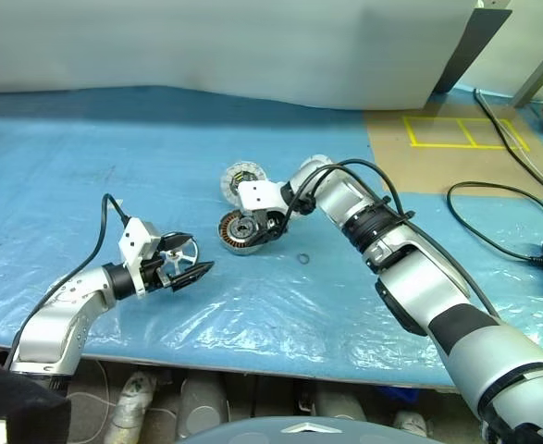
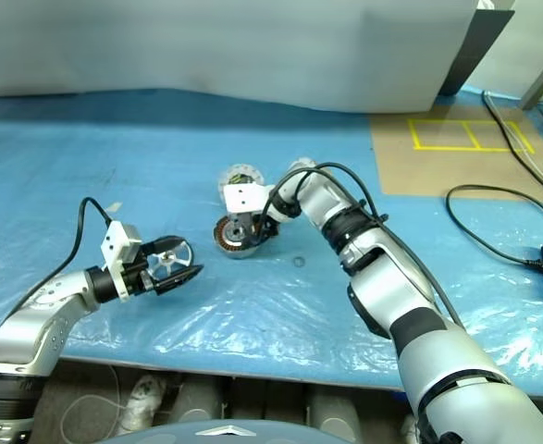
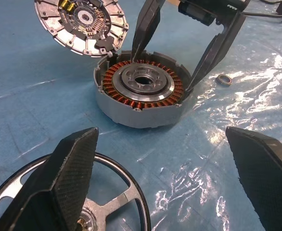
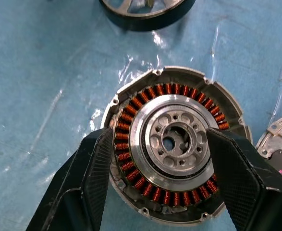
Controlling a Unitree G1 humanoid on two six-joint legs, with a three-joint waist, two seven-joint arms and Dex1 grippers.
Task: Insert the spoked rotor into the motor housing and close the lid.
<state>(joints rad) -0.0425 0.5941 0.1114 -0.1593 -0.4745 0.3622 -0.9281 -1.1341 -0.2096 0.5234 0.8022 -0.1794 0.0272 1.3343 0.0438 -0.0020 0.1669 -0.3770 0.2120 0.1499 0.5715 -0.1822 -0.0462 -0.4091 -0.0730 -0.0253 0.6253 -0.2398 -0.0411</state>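
Reaching in from the right and bent at the elbow, the right arm angles its gripper (image 1: 255,225) down over the motor housing (image 1: 239,233), which sits on the blue plastic sheet (image 1: 86,157) near the middle of the table. From the right wrist view the two black fingers (image 4: 83,178) stand apart, one over each side of the ring of copper windings (image 4: 131,115), with the metal hub (image 4: 172,142) between them; whether they touch the housing cannot be told. The lid (image 1: 243,176) stands open, tilted up at the far edge of the housing and joined to it, its inner face with dark centre and pale segmented rim turned toward the camera. The left arm lies low and nearly level on the left, its gripper (image 1: 186,261) pointing toward the housing with fingers spread wide. The spoked rotor (image 1: 180,252) lies on the sheet just beside the left gripper, under one fingertip in the left wrist view, well apart from the housing. A small metal ring (image 1: 302,258) lies on the sheet beside the housing. No readable writing shows on any part.
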